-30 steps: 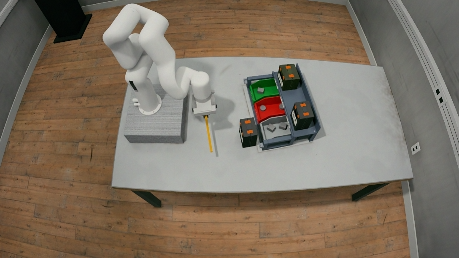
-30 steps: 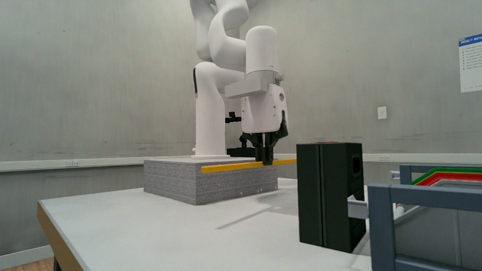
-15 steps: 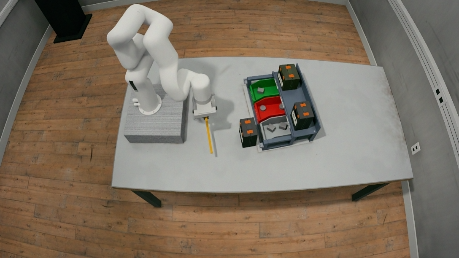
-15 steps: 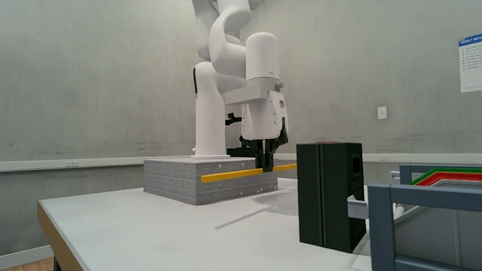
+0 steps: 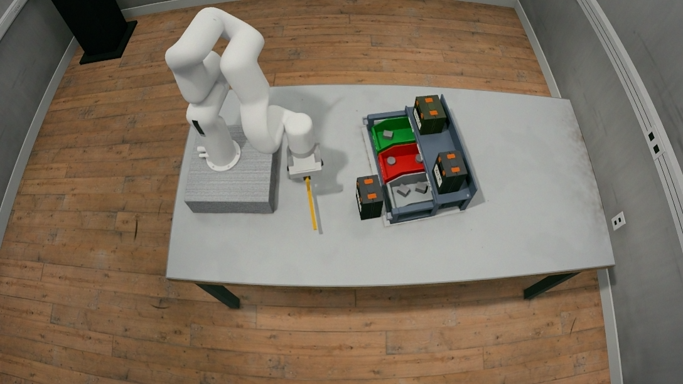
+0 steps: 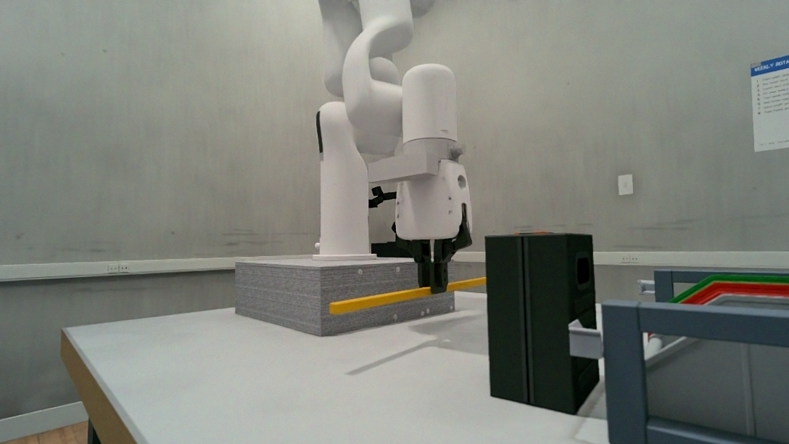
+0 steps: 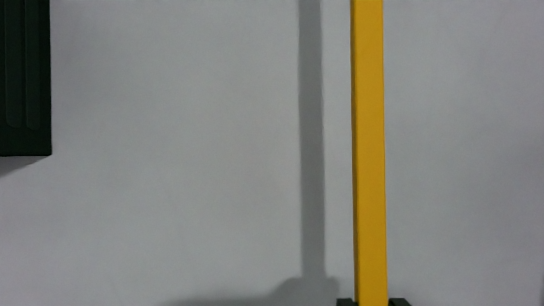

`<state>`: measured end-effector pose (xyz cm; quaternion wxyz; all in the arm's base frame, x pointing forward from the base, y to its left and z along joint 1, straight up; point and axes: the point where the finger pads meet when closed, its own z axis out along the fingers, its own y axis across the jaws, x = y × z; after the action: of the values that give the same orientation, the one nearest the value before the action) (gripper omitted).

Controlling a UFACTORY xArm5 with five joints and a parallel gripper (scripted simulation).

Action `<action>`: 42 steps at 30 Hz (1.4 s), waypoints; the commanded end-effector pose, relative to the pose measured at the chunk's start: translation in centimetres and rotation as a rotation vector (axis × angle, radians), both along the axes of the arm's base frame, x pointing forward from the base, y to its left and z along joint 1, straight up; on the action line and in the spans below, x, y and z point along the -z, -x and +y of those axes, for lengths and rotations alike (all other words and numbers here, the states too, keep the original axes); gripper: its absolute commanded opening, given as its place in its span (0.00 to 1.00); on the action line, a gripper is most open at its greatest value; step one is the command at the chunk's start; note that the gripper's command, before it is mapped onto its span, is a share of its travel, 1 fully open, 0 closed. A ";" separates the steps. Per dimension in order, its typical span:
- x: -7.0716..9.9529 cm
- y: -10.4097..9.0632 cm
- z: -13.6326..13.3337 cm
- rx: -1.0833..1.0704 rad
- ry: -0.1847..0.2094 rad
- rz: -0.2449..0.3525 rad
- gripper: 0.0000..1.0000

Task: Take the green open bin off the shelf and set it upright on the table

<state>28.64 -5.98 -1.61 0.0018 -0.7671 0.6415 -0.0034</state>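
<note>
The green open bin [image 5: 400,137] [image 6: 717,280] stands on the blue-grey shelf [image 5: 471,189] [image 6: 690,323] at its far end, with a grey part in it. A red bin [image 5: 405,162] and a pale grey bin [image 5: 393,194] stand beside it, each with grey parts. My gripper [image 5: 307,177] [image 6: 437,284] [image 7: 370,301] is left of the shelf, near the arm's base. It is shut around the middle of a long yellow stick [image 5: 311,205] [image 6: 386,298] [image 7: 368,150] and holds it a little above the table [image 5: 525,191], about level.
Two black cases [image 5: 429,114] [image 5: 449,170] stand on the shelf's right side. A third black case [image 5: 369,196] [image 6: 543,320] [image 7: 25,75] stands on the table at the shelf's near left corner. The arm sits on a grey block [image 5: 229,186] [image 6: 275,292].
</note>
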 end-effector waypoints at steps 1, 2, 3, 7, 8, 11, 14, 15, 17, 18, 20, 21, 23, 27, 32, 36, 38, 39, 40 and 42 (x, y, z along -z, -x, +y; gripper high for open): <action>0.5 -0.1 0.0 0.000 -0.003 -0.004 0.00; 0.6 -0.1 0.0 0.000 -0.003 -0.004 0.00; 0.7 -0.1 0.0 0.000 -0.003 -0.004 0.00; 0.9 -0.1 0.0 0.000 -0.003 -0.004 0.00; 1.1 -0.1 0.0 0.000 -0.003 -0.004 0.00; 1.4 -0.1 0.0 0.000 -0.003 -0.004 0.00; 1.7 -0.1 0.0 0.000 -0.003 -0.004 0.00; 1.8 -0.1 0.0 0.000 -0.003 -0.004 0.00; 2.0 -0.1 0.0 0.000 -0.003 -0.004 0.00; 2.1 -0.1 0.0 0.000 -0.003 -0.004 0.00; 2.3 -0.1 0.0 0.000 -0.003 -0.004 0.00; 2.4 -0.1 0.0 0.000 -0.003 -0.004 0.00; 2.6 -0.1 0.0 0.000 -0.003 -0.004 0.00; 3.0 -0.1 0.0 0.000 -0.003 -0.004 0.00; 3.5 -0.1 0.0 0.000 -0.003 -0.004 0.00; 3.9 -0.1 0.0 0.000 -0.003 -0.004 0.00; 4.1 -0.1 0.0 0.000 -0.003 -0.004 0.00; 4.3 -0.1 0.0 0.000 -0.003 -0.004 0.00; 4.3 -0.1 0.0 0.000 -0.003 -0.004 0.00; 4.5 -0.1 0.0 0.000 -0.003 -0.004 0.00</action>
<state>28.59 -5.99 -5.78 0.0017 -0.7671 0.6415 -0.0033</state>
